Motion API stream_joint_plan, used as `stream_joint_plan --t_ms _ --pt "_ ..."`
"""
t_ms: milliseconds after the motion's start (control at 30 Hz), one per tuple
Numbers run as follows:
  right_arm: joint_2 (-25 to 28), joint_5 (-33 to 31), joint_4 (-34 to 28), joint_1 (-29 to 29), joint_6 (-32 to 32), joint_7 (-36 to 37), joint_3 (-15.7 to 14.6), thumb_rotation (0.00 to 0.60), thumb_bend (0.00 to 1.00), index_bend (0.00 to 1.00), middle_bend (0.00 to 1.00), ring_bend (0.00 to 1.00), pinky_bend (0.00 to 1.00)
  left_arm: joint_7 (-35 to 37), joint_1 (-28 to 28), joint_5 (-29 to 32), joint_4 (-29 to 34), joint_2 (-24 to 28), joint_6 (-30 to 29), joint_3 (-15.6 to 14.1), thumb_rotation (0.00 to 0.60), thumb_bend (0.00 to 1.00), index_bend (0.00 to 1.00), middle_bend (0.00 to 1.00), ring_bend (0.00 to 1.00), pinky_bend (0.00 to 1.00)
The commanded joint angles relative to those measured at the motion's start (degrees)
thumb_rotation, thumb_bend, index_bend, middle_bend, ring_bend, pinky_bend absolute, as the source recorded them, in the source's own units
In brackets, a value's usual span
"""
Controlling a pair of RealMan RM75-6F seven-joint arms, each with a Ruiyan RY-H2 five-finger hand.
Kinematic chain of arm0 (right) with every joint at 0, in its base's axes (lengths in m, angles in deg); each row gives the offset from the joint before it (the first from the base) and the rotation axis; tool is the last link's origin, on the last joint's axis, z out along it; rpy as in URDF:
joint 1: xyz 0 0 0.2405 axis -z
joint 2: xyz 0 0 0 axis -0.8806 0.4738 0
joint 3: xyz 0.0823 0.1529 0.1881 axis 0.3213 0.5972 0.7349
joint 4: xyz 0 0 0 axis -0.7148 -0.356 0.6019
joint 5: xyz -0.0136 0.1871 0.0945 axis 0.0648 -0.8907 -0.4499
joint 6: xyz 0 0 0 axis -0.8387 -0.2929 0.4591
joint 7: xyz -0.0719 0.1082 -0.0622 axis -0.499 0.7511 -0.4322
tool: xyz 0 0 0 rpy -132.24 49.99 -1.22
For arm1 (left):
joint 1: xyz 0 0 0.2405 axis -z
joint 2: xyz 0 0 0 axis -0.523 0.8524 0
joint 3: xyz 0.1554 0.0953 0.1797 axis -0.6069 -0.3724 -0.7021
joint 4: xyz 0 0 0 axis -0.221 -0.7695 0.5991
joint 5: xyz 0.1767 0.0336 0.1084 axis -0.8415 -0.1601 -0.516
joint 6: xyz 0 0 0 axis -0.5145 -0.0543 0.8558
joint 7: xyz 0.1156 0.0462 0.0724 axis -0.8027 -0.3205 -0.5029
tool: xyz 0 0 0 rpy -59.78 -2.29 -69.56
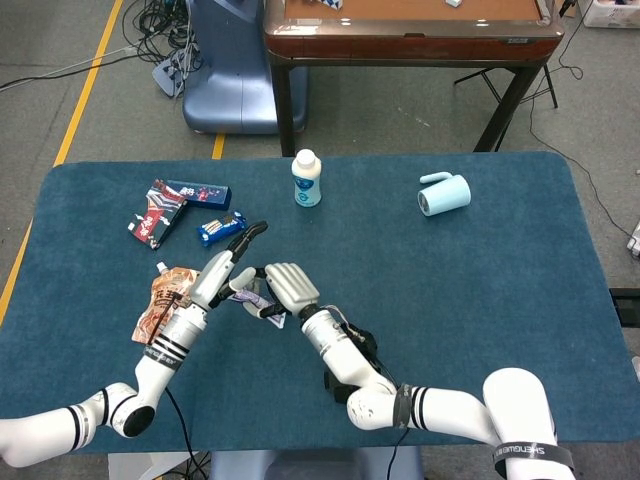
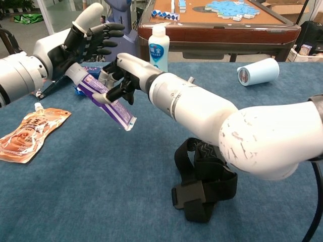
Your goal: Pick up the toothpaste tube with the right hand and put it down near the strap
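My right hand [image 2: 123, 75] [image 1: 290, 288] grips the purple and white toothpaste tube [image 2: 108, 103] [image 1: 255, 297] around its middle and holds it above the blue table, tail end tilted down. My left hand [image 2: 86, 38] [image 1: 222, 270] is just left of it with fingers spread. Its palm is close to the tube's cap end, and I cannot tell whether they touch. The black strap [image 2: 207, 181] [image 1: 350, 360] lies bunched on the cloth under my right forearm, nearer to me than the tube.
An orange pouch [image 2: 28, 133] [image 1: 163, 300] lies at the left. Flat boxes [image 1: 170, 205] and a blue packet [image 1: 220, 228] sit behind the hands. A white bottle [image 2: 159, 45] stands at the back, a blue cup [image 2: 258, 71] lies at the right.
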Motion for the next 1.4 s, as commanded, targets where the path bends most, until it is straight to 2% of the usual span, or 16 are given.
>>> stream_joint_plan --t_ms 33,167,400,467,567,800,1033,1167,1333,1367,1400 --pt "0.2 -0.2 -0.1 0.0 -0.4 -0.2 -0.2 0.600 0.78 0.95 0.83 0.76 0.65 -0.1 0.0 0.0 0.0 0.0 0.0 0.1 0.000 0.00 0.00 0.00 0.00 0.00" --pt "2.3 0.3 -1.2 0.4 -1.9 -1.6 -1.9 0.600 0.78 0.95 0.83 0.76 0.65 -0.6 0.1 -0.2 0.1 1.0 -0.1 0.4 0.000 0.00 0.00 0.00 0.00 0.00" --pt "10.8 -1.2 -4.4 -0.4 -7.0 -10.0 -5.7 0.600 0.77 0.95 0.81 0.74 0.65 -1.9 -0.1 -0.5 1.1 4.4 0.0 0.9 0.000 0.00 0.00 0.00 0.00 0.00" --pt "12.6 -2.3 -4.8 -0.9 -8.1 -12.5 -6.7 0.600 0.74 0.95 0.79 0.71 0.62 -2.1 -0.4 -0.6 1.4 5.2 0.0 0.8 0.000 0.00 0.00 0.00 0.00 0.00" --pt "14.4 -4.3 -5.0 -1.8 -9.5 -16.1 -8.4 0.600 0.63 0.91 0.72 0.65 0.55 -2.5 -0.8 -0.6 2.0 6.4 0.1 0.3 0.000 0.00 0.00 0.00 0.00 0.00" --pt "16.0 -9.5 -4.9 -4.1 -11.5 -22.4 -12.3 0.600 0.36 0.63 0.54 0.48 0.40 -3.8 -2.0 -1.2 3.0 8.6 0.0 -1.1 0.000 0.00 0.00 0.00 0.00 0.00" --pt "18.8 -12.8 -8.2 -5.6 -10.5 -26.1 -14.3 0.600 0.27 0.28 0.33 0.28 0.33 -4.7 -2.8 -0.7 3.7 10.0 0.2 -1.8 0.000 0.00 0.00 0.00 0.00 0.00" --pt "21.3 -12.1 -11.6 -5.0 -8.1 -25.8 -14.2 0.600 0.27 0.20 0.29 0.27 0.33 -4.9 -3.4 -0.7 4.0 11.0 0.0 -2.1 0.000 0.00 0.00 0.00 0.00 0.00" --pt "27.4 -8.3 -17.7 -1.5 -2.3 -24.0 -14.0 0.600 0.27 0.20 0.29 0.26 0.33 -7.1 -4.7 -0.1 4.5 13.8 0.1 -3.0 0.000 0.00 0.00 0.00 0.00 0.00" --pt "28.8 -7.7 -18.8 -0.6 -1.2 -23.7 -14.2 0.600 0.27 0.20 0.29 0.27 0.33 -7.8 -5.0 0.3 4.7 14.5 0.1 -3.1 0.025 0.00 0.00 0.00 0.00 0.00" --pt "30.4 -6.7 -20.2 0.8 0.7 -22.7 -14.2 0.600 0.27 0.20 0.30 0.27 0.33 -9.4 -5.5 0.9 4.8 15.3 0.1 -3.4 0.092 0.00 0.00 0.00 0.00 0.00"
